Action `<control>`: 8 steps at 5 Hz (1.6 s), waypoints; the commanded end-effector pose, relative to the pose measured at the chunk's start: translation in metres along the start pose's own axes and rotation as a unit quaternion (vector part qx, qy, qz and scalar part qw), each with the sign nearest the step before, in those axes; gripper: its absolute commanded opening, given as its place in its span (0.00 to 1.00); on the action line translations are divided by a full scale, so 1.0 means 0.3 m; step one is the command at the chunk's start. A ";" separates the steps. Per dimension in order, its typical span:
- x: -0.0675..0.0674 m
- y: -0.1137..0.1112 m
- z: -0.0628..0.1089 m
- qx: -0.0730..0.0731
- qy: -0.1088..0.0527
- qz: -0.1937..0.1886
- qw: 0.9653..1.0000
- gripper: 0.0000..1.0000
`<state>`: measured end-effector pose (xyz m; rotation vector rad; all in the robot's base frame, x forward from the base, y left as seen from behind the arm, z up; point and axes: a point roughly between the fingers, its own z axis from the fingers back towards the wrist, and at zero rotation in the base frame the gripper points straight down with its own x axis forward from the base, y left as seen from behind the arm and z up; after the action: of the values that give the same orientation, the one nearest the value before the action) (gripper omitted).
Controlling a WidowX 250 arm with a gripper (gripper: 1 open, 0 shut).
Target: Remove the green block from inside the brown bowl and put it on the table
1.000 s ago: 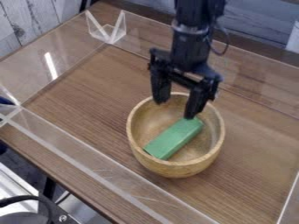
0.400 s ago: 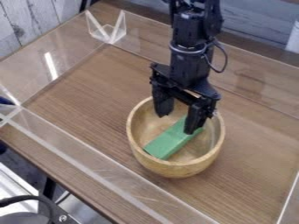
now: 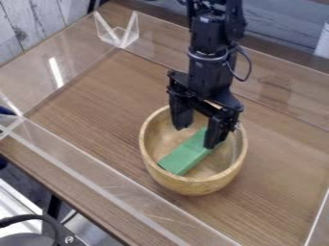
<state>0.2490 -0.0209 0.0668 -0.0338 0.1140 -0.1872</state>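
Note:
The brown bowl [image 3: 229,171] sits on the table [image 3: 115,101] right of centre, near the front acrylic wall. Inside it lies the green block [image 3: 184,157], slanting from lower left to upper right. My gripper [image 3: 202,128] points straight down into the bowl with its black fingers [image 3: 178,109] spread apart. The fingers straddle the block's upper right end, which they partly hide. The gripper is open and nothing is clamped between the fingers.
Clear acrylic walls [image 3: 77,159] edge the tabletop on the front and left. A clear acrylic bracket [image 3: 118,32] stands at the back left. Bare wood-grain surface lies left of and behind the bowl.
The gripper has come lower into the bowl and its fingers now reach down around the block's upper end. The block and bowl have not moved.

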 end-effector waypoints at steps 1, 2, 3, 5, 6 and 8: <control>0.014 -0.007 0.048 0.003 -0.033 -0.015 0.999 1.00; 0.015 -0.009 0.043 0.001 -0.035 -0.023 0.999 1.00; 0.014 -0.011 0.043 -0.001 -0.038 -0.031 0.999 1.00; 0.010 -0.014 0.056 -0.005 -0.048 -0.045 0.998 1.00; 0.009 -0.016 0.052 -0.006 -0.049 -0.050 0.998 1.00; 0.006 -0.018 0.053 -0.008 -0.052 -0.057 0.997 1.00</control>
<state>0.2454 -0.0259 0.0673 -0.0707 0.0778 -0.2960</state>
